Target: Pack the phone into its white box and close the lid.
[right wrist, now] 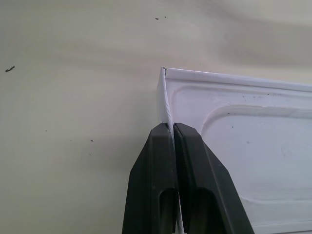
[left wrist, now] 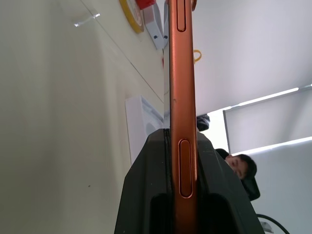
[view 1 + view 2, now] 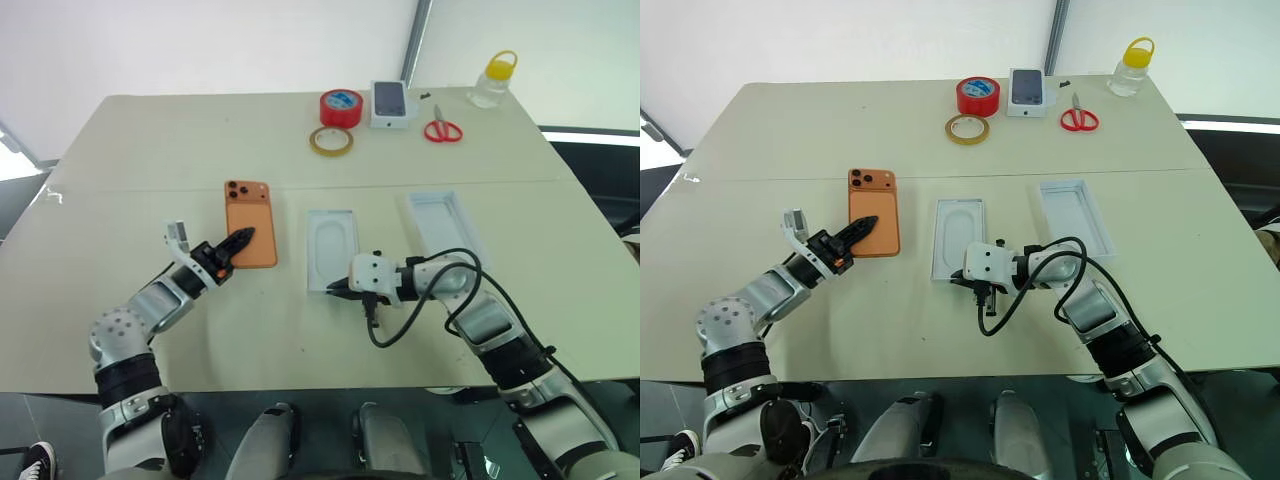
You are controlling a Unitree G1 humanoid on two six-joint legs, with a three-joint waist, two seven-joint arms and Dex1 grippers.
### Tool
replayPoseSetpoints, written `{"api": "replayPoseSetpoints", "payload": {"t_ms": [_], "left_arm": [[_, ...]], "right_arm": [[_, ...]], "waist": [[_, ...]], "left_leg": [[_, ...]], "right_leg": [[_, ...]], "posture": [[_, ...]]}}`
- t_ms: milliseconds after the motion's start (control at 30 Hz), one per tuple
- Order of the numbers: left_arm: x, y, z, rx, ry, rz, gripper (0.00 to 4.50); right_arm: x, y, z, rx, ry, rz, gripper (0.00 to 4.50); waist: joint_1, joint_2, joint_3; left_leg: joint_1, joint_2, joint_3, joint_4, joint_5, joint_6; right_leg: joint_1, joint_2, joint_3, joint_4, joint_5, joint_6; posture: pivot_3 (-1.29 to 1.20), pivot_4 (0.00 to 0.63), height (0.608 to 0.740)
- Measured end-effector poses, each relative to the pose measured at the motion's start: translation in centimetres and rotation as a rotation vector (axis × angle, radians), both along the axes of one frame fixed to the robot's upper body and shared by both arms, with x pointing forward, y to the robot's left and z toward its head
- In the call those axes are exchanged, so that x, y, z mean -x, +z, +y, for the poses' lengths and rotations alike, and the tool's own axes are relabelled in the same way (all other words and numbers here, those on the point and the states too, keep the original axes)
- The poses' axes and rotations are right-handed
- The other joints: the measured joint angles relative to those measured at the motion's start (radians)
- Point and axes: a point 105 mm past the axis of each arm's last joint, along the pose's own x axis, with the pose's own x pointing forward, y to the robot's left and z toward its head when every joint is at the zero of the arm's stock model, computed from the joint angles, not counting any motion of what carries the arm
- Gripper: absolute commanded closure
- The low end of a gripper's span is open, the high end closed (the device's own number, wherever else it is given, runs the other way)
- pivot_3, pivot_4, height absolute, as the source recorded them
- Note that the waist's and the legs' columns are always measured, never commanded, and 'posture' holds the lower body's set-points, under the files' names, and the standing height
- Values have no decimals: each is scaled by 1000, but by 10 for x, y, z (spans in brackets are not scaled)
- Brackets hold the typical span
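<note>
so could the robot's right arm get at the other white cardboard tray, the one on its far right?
Probably yes: that tray lies uncovered beside the arm, but the right gripper is shut on the middle tray's wall.

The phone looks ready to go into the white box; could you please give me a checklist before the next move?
1. Left hand shut on the phone: ok.
2. Right hand shut on the wall of the white box: ok.
3. White box open, nothing in it: ok.
4. Lid lying apart from the white box: ok.
5. Phone lined up over the white box: not ok, it is beside it.
</note>
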Motion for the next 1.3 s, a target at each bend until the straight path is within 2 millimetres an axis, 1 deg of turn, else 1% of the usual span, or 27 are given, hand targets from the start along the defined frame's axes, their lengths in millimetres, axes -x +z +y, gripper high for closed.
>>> {"api": "replayPoseSetpoints", "payload": {"t_ms": [100,233,467,567,600,733,800,900,967,1033,1067,1133,1200,1300], "left_arm": [[-1,-1,-3,-11,-3,16,4089],[-1,-1,-16,14,-34,25,4089],[-5,10,-25,23,-64,2,4089],[-4,9,-28,18,-73,4,4089],[-4,9,-28,17,-75,4,4089],[-3,9,-33,14,-79,-4,4089],[-4,11,-39,2,-89,-22,4089],[-5,10,-50,-3,-98,-31,4089],[-6,10,-56,4,-110,-33,4089],[-7,10,-60,-6,-117,-36,4089],[-7,10,-63,-17,-121,-35,4089],[-8,7,-67,-30,-128,-29,4089],[-8,3,-72,-37,-141,-13,4089],[-8,-1,-74,-43,-151,2,4089]], "right_arm": [[2,0,2,-1,-2,7,4460],[11,-2,20,-9,-7,24,4460],[6,0,37,-4,-49,1,4460],[8,-2,42,-14,-50,25,3516],[8,-2,42,-16,-52,35,3088],[9,-3,38,-17,-54,40,1011],[9,4,32,-44,-64,63,1011],[7,25,19,-109,-79,80,1011],[2,31,-1,-96,-110,71,1011],[-8,32,-27,-52,-167,38,1011],[-14,30,-39,-21,-202,21,1011],[-24,23,-58,15,-273,6,1011],[-30,20,-67,27,-307,-9,1011],[-32,22,-65,13,-306,-31,1011]], "waist": [[3,0,0],[5,0,0],[10,0,0],[17,0,0],[19,0,0],[19,0,0],[20,0,0],[21,-1,0],[22,-1,1],[22,-2,1],[21,-2,1],[18,-2,1],[17,-2,1],[16,-2,1]], "left_leg": [[0,0,0,0,0,0],[0,0,0,0,0,0],[0,0,0,1,0,0],[0,0,0,1,0,0],[0,0,0,1,0,0],[0,0,0,1,0,0],[0,0,0,1,0,0],[0,0,0,1,0,0],[0,-1,0,1,-1,1],[0,-1,0,1,-1,1],[0,0,1,1,-1,1],[0,0,1,1,0,1],[0,0,1,1,0,0],[0,0,1,1,0,0]], "right_leg": [[0,0,0,0,0,0],[0,0,0,0,0,0],[0,0,0,0,0,0],[0,0,0,0,0,0],[0,0,0,0,0,0],[0,0,0,0,0,0],[0,0,0,0,0,0],[1,0,0,-1,0,0],[1,0,0,-1,0,0],[1,0,0,-1,0,0],[1,0,0,-1,0,0],[0,0,0,-1,0,0],[0,0,0,-1,0,0],[0,0,0,0,0,0]], "posture": [[0,150,740],[0,150,740],[0,150,740],[0,150,740],[0,150,740],[0,150,740],[0,150,740],[0,150,740],[0,150,740],[0,150,740],[0,150,740],[0,150,740],[0,150,740],[0,150,740]]}}
